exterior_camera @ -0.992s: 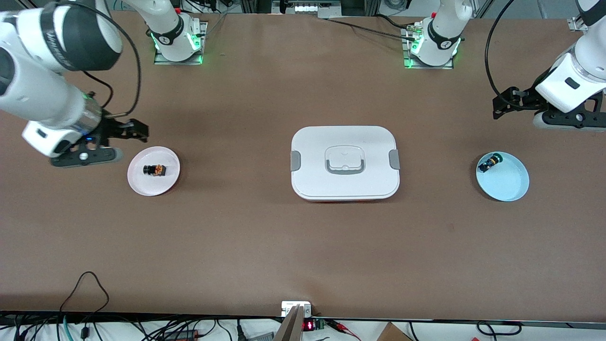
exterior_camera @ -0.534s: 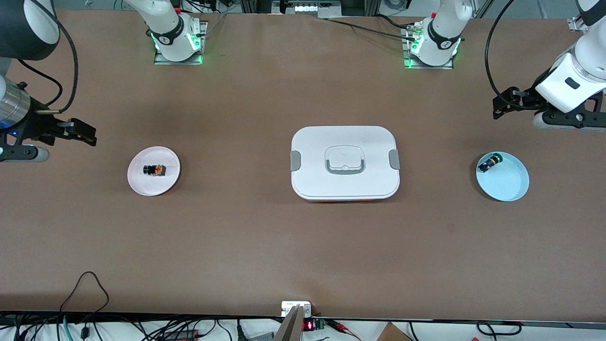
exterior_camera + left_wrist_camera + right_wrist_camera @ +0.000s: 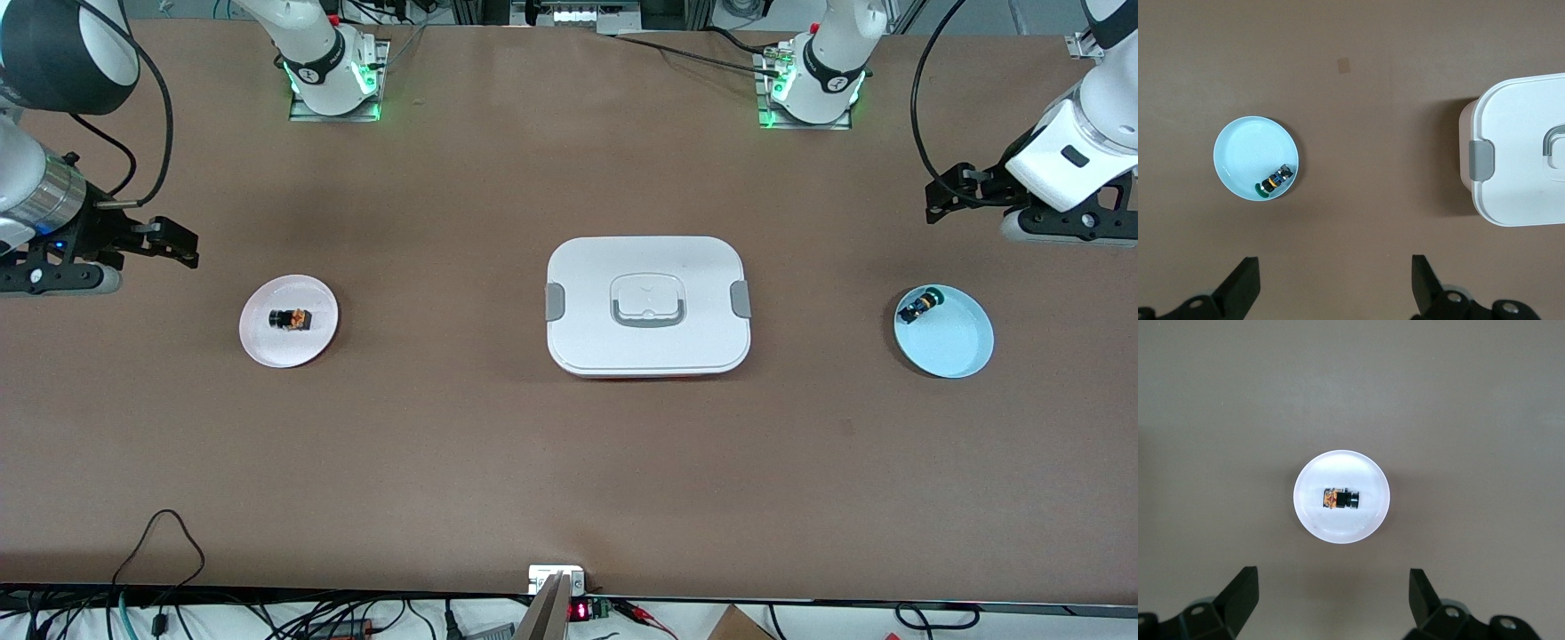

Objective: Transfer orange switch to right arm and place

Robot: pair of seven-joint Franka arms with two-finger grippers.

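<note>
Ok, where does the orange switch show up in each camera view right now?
Front view: orange switch lies on the white plate, toward the right arm's end of the table.
Left wrist view: not in it.
Right wrist view: orange switch lies mid-plate.
Shared landmark: the white plate.

This looks like a robot lab. A big brown bench (image 3: 498,462) fills the room, and two white robot arms are bolted to it on metal plates (image 3: 336,111) with green lights glowing at their bottoms. Black cables (image 3: 160,542) hang off the bench edge, and more wires pile up under it. A small box with red numbers (image 3: 579,612) sits at that edge. Metal frames stand by the arms' bases.
</note>
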